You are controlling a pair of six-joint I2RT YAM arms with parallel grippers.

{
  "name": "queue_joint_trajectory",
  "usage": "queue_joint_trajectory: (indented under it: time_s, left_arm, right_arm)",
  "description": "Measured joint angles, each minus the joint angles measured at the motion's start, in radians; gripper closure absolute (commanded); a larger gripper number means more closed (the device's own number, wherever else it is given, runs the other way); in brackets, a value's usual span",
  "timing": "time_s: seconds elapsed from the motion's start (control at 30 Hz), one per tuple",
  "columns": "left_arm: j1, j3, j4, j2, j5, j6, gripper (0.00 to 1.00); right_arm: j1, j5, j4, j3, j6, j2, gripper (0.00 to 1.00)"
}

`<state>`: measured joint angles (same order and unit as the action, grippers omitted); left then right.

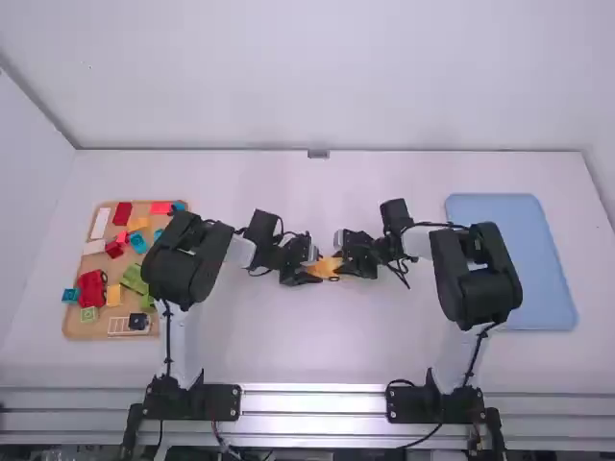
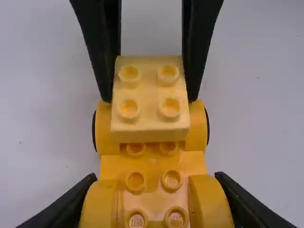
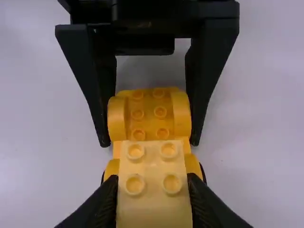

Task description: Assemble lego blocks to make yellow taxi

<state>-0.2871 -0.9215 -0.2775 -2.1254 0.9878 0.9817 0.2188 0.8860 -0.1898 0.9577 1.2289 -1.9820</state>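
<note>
Brightly yellow studded base [image 2: 153, 164], left claw [image 1: 313, 267] gripping it, right claw [image 1: 340, 265] pinching paler block [image 2: 149, 97]

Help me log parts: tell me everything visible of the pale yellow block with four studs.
The pale yellow block looks like smooth plastic, squarish and undamaged where visible, with four round studs, two by two, on its upper face. It is over the deeper yellow studded base, gripped at opposite sides by the right gripper. I cannot tell whether it is pressed fully down.
</note>
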Motion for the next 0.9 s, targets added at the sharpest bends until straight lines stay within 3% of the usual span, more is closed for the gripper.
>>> queue_joint_trajectory:
  time_s: [0.1,0.33,0.47,0.6,0.63,0.7,0.9]
  left_arm:
    - [0.0,0.0,0.0,0.0,0.0,0.0,0.6]
    - [0.0,0.0,0.0,0.0,0.0,0.0,0.59]
    - [0.0,0.001,-0.003,0.0,0.0,0.0,0.59]
    - [0.0,0.002,-0.004,0.0,0.0,0.0,0.59]
    - [0.0,0.002,-0.004,0.0,0.0,0.0,0.6]
    - [0.0,0.002,-0.004,0.0,0.0,0.0,0.59]
    - [0.0,0.002,-0.004,0.0,0.0,0.0,0.6]
  right_arm:
    - [0.0,-0.002,0.0,0.0,0.0,0.0,0.43]
    - [-0.005,0.041,-0.003,0.0,0.009,0.0,0.37]
    - [-0.033,0.106,-0.109,0.021,0.052,0.0,0.37]
    - [-0.065,0.126,-0.131,0.035,0.084,0.0,0.58]
    - [-0.068,0.126,-0.13,0.036,0.088,0.0,0.7]
    - [-0.065,0.124,-0.132,0.036,0.092,0.0,0.85]
    - [-0.059,0.105,-0.13,0.036,0.089,0.0,0.94]
